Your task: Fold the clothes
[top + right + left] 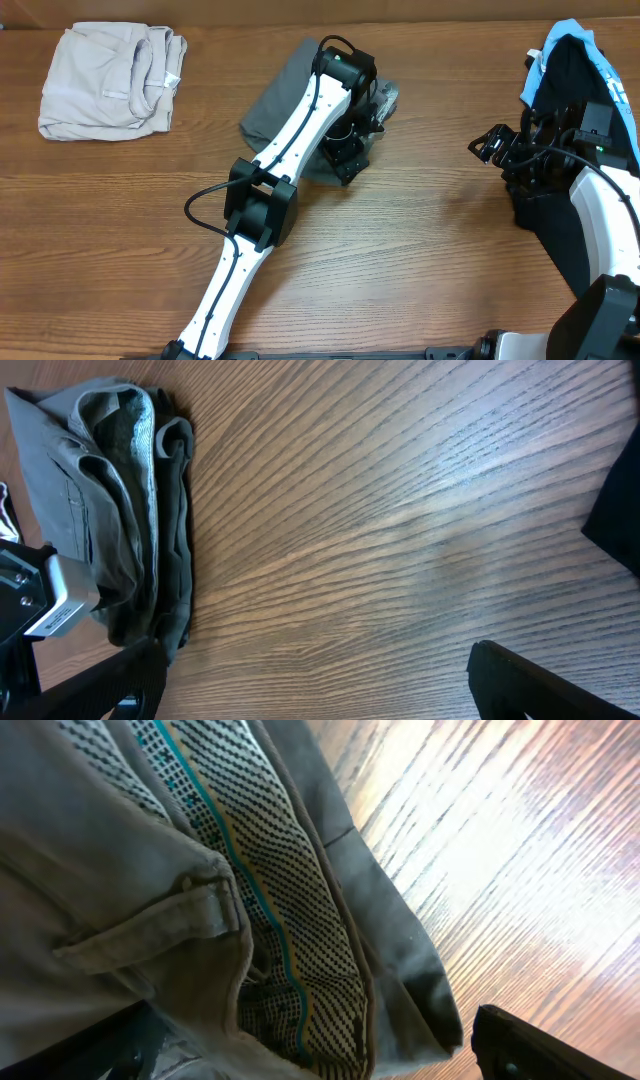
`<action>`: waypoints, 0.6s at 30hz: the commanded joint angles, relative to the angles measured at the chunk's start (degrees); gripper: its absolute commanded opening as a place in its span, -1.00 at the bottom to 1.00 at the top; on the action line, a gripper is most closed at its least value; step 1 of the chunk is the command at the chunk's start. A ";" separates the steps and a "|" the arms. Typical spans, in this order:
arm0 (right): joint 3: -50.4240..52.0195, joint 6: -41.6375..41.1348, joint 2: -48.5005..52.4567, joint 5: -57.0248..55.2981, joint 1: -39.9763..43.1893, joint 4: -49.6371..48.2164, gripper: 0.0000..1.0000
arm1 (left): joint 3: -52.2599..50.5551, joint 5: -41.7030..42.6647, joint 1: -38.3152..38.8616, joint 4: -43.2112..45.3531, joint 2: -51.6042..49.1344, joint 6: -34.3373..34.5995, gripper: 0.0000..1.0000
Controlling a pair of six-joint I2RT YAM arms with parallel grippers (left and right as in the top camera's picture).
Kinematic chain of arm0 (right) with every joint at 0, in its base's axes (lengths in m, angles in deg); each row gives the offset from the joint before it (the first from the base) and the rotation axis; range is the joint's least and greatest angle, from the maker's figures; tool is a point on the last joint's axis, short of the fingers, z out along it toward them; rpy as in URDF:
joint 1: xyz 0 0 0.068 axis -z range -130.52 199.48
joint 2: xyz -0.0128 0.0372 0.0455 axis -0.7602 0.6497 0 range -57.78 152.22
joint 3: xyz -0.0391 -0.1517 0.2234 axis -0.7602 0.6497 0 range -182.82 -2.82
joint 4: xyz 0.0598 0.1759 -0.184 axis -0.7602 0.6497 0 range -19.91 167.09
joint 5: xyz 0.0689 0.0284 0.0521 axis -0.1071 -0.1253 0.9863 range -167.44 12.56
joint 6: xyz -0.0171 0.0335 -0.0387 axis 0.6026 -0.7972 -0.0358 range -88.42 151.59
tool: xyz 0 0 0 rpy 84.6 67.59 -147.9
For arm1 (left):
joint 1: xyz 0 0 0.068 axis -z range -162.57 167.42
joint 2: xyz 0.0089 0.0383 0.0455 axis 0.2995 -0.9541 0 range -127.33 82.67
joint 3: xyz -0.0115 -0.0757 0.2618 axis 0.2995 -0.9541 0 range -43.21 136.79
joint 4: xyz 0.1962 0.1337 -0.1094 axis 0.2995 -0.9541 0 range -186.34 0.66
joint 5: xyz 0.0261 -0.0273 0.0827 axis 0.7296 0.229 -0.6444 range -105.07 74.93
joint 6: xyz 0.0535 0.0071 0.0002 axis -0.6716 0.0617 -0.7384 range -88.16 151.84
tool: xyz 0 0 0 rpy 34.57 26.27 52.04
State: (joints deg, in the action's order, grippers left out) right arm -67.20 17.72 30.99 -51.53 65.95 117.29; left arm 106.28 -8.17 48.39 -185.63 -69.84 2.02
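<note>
Left fingers (530,1045) are hovering wide open over the grey shorts (275,95) by the desk's (420,250) far edge, right fingers (530,680) gaping empty; pinching one layer could undo the fold.

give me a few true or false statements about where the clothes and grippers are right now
1. The grey shorts lie partly under the left gripper. True.
2. The right gripper is shut on the black garment. False: it is open over the bare table, holding nothing.
3. The beige garment lies at the far left, apart from the grey shorts. True.
4. The light-blue cloth lies on the beige garment. False: it is with the black garment at the right edge.
</note>
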 commanded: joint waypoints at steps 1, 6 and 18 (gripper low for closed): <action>-0.17 0.44 -0.09 -0.37 0.00 -0.20 1.00 | -2.19 2.75 0.76 -0.46 -0.50 -1.75 1.00; -0.17 0.44 -0.11 -0.37 0.00 -0.20 1.00 | -11.02 0.24 1.27 2.29 -0.50 -1.70 1.00; -0.17 0.42 -0.11 -0.35 0.00 -0.83 1.00 | -25.68 -17.09 3.15 19.17 -0.50 9.92 -0.18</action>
State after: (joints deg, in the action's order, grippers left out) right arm -67.20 17.72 31.01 -51.55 65.95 116.74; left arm 84.60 -23.06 51.80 -169.11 -63.48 7.55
